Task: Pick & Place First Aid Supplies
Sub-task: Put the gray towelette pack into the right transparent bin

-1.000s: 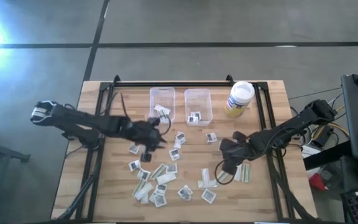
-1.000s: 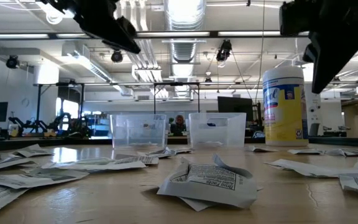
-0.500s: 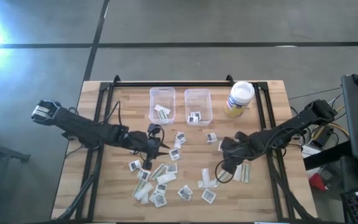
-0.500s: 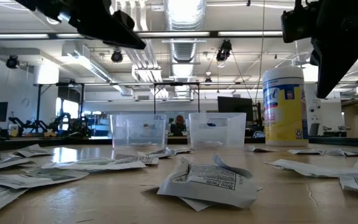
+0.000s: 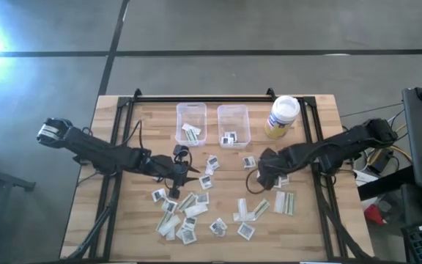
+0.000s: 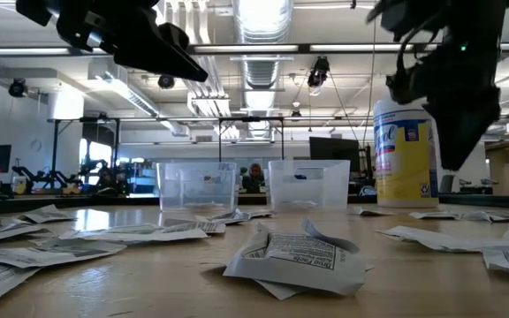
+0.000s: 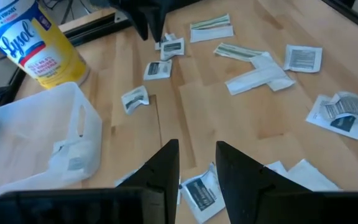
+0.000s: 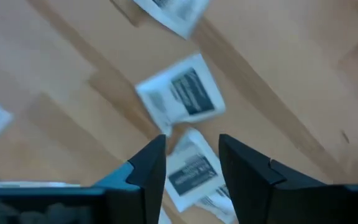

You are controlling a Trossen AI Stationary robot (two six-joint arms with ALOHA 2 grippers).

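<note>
Matt wooden table [image 5: 321, 227]; seemingly paper packets [image 5: 246, 231]; clear glossy plastic bins [image 5: 234, 116].

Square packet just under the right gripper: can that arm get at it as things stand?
Probably yes. The right gripper hangs open just above the packet, with bare wood beside it. A second packet lying close by might get caught too.

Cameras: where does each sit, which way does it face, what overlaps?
High: overhead, straight down; both arms, table.
Low: tabletop height, level across packets toward two bins; arms overhead.
Left wrist: past own left gripper, at packets, one bin, jar.
Right wrist: right gripper above packets.
Shared: jar, high, low, left wrist.
</note>
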